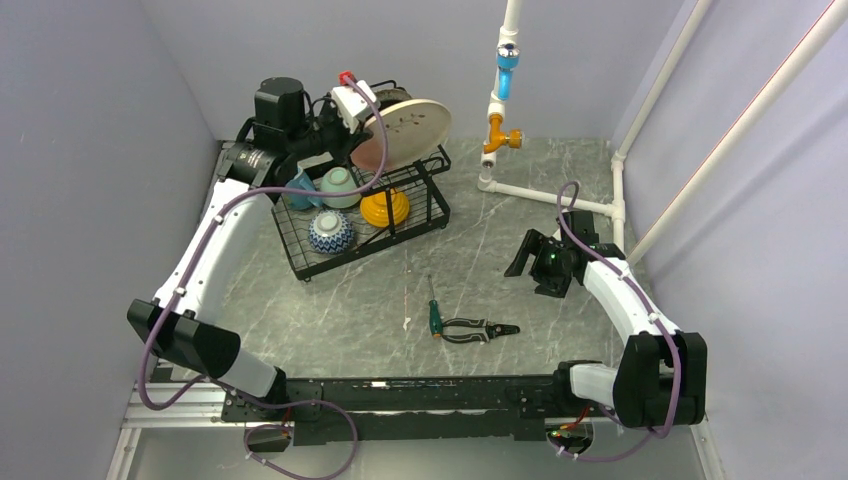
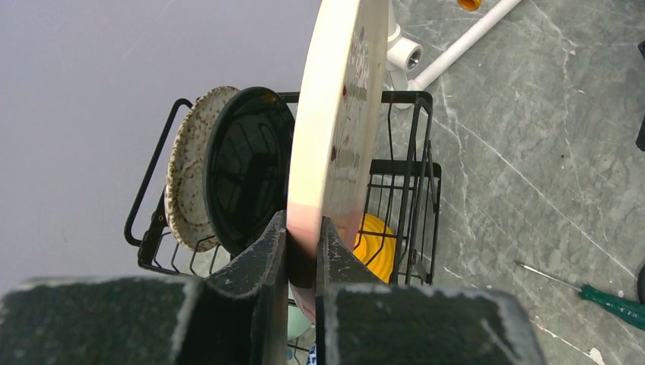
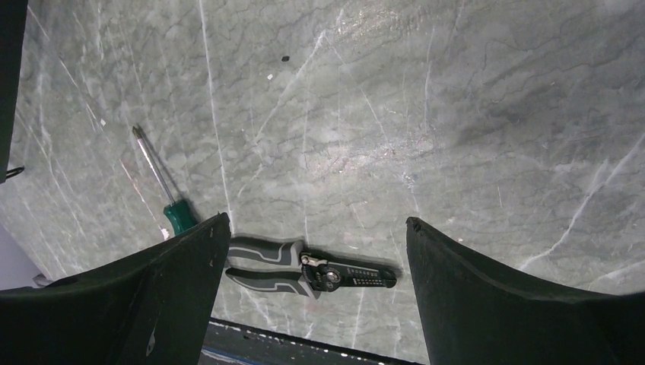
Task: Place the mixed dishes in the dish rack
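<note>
- The left gripper is clamped on the near rim of the pink-cream leaf-sprig plate. The plate stands on its edge and reaches straight out from the fingertips, above the raised basket of the dish rack.
- Just to the left of the held plate, the black plate and, behind it, the speckled grey plate stand upright in the basket. As far as I can see, the held plate does not touch them.
- Below the fingers and a little to the right, the orange bowl lies on the lower tray.
- I judge that the step is to set this plate in the free slot beside the black one. To do it well, hold it parallel to the black plate and lower it slowly, edge first, until the wires carry it. Only then open the jaws. A tilt to the left may knock the black plate.
- The right gripper has its fingers wide apart and holds nothing. The black pliers and the green-handled screwdriver lie below it, and it should leave them there.
</note>
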{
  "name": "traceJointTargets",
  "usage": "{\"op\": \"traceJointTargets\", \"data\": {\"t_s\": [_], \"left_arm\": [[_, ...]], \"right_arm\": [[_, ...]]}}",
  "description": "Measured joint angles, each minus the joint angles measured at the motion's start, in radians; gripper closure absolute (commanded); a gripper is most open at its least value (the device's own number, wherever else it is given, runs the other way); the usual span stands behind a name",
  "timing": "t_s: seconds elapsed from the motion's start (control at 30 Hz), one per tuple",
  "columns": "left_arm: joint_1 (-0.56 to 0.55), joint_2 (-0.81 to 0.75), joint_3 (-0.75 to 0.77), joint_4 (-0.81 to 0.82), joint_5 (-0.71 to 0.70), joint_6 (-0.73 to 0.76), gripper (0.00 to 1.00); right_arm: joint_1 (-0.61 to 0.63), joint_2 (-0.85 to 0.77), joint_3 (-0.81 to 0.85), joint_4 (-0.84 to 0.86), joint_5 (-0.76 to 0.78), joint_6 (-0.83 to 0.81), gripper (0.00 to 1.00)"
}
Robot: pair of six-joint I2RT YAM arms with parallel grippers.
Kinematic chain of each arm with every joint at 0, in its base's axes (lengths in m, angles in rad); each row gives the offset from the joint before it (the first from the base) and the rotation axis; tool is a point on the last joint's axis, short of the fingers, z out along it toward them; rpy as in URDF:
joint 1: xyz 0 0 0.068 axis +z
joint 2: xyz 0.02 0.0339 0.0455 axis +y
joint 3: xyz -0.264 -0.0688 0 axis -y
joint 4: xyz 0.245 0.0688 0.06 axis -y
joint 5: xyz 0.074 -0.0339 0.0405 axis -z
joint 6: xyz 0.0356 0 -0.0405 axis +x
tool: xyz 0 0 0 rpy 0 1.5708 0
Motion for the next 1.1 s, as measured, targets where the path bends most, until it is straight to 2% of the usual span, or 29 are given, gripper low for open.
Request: {"op": "traceJointTargets", "data": {"t_s": [0.6,0.97,1.03,1.1], "left_arm": [[0.023,0.01,-0.061,0.042,0.058,-0.003,1.0],[0.037,0.03,-0.045,0.021,0.065,-0.028,1.0],[0.042,0.048,-0.035,0.01,0.071,-0.034,0.96],[0.046,0.053,-0.034,0.015,0.075,-0.046,0.87]], "right_arm": [[0.011,0.021,0.0,0.011,0.0,0.004,0.13],[0.019,0.021,0.0,0.019,0.003,0.007,0.12],[0.02,0.021,0.0,0.019,0.003,0.007,0.13],[0.021,0.021,0.0,0.019,0.003,0.007,0.13]]}}
